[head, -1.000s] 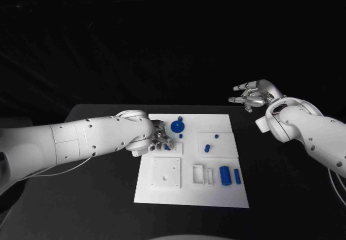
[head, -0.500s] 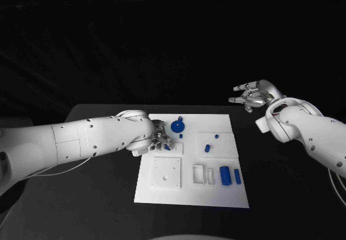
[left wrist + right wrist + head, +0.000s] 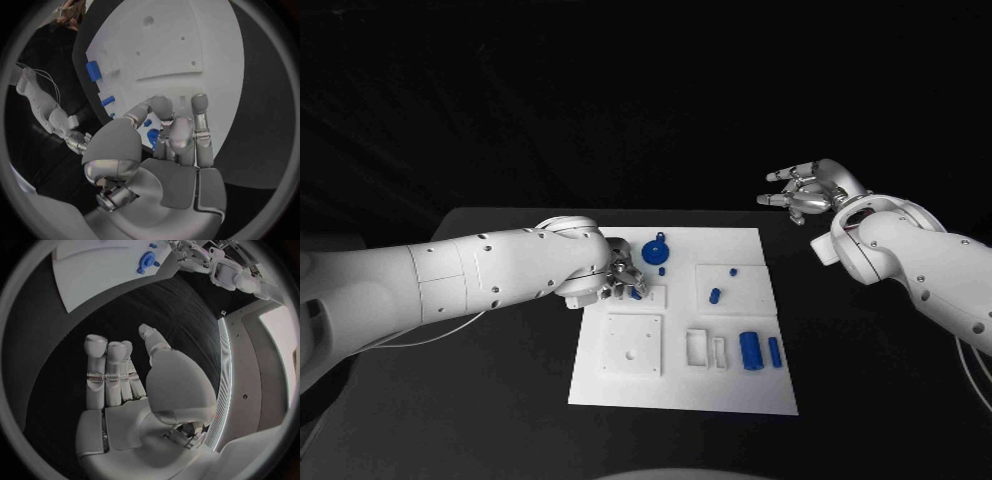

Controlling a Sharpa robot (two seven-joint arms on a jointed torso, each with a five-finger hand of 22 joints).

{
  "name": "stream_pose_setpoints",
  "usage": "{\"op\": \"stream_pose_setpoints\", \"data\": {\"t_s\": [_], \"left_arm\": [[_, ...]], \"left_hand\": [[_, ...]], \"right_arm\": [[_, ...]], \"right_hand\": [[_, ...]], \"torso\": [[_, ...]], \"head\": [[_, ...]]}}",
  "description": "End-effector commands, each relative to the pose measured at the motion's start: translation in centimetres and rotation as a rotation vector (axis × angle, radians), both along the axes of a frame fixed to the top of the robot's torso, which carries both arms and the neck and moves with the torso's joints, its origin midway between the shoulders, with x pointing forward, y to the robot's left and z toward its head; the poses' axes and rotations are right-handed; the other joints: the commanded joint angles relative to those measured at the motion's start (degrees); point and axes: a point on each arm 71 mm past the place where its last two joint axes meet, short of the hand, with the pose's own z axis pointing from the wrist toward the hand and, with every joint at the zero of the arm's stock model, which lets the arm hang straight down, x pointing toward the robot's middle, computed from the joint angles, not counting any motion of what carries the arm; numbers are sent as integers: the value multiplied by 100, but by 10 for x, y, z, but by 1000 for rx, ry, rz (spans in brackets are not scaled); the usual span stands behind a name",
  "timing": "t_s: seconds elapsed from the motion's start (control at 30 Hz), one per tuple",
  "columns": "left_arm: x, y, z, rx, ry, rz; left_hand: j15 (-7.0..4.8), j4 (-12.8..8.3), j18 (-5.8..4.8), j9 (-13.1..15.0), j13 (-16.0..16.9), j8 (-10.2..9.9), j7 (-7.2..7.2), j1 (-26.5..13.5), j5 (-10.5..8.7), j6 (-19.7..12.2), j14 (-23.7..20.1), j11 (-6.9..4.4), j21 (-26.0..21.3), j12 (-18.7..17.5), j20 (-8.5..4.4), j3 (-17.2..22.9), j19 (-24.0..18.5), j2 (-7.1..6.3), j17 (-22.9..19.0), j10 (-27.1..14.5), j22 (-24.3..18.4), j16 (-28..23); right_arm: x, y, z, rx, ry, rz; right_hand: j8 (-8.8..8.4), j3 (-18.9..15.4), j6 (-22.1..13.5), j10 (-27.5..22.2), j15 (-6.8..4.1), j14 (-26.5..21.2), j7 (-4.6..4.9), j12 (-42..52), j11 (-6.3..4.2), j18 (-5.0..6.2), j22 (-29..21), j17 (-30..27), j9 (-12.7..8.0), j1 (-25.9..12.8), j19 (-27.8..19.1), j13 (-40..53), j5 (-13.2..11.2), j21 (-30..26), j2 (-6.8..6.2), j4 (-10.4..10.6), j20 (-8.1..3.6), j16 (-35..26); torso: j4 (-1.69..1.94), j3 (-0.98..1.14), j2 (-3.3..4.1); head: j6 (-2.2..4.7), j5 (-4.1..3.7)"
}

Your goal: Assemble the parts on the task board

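Observation:
The white task board [image 3: 733,385] lies mid-table. My left hand [image 3: 620,275] reaches down to its far left part, and its fingertips [image 3: 161,105] hover just above the board. A small blue part [image 3: 152,136] sits pinched between thumb and fingers, and its end shows under the hand [image 3: 635,291]. A round blue part [image 3: 658,250] stands just beyond; it is also the round blue part [image 3: 147,260] in the right wrist view. Another small blue piece [image 3: 715,295] stands in a white block. Two blue cylinders [image 3: 751,350] lie at the right. My right hand [image 3: 802,190] hovers off the board's far right corner, fingers apart, empty.
A white square plate with a hole [image 3: 632,345] and two narrow white slots [image 3: 697,347] sit on the board's near half. Black table [image 3: 488,400] surrounds the board on both sides.
My left forearm has shifted slightly while its hand stays at the same spot above the board. The right hand has not moved.

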Motion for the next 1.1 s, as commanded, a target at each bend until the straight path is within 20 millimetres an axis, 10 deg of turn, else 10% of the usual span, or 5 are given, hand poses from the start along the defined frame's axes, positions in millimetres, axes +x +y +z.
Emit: {"op": "stream_pose_setpoints", "data": {"t_s": [0.03,1.1], "left_arm": [[-3,-1,-5,22,53,-25],[2,-1,-7,57,83,-41]], "left_hand": [[10,-21,56,22,0,10,-814,265,-9,1352,1,-193,20,20,24,12,2,322,8,88,98,17],[9,2,114,107,24,20,-821,210,-152,1352,8,-196,8,49,88,-45,2,375,44,87,97,8]], "right_arm": [[0,2,0,-4,5,14],[0,2,-2,-3,7,15]], "right_hand": [[-26,3,23,-20,-19,-26,1,3,-12,58,351,-7,0,-49,23,-5,36,-30,0,-25,15,-13],[-26,11,22,-18,-21,-28,1,3,-12,57,352,-8,-1,-61,25,-6,54,-26,1,-36,14,-14]], "torso": [[-1,1,1],[-2,-1,1]], "head": [[1,-3],[-1,8]]}}
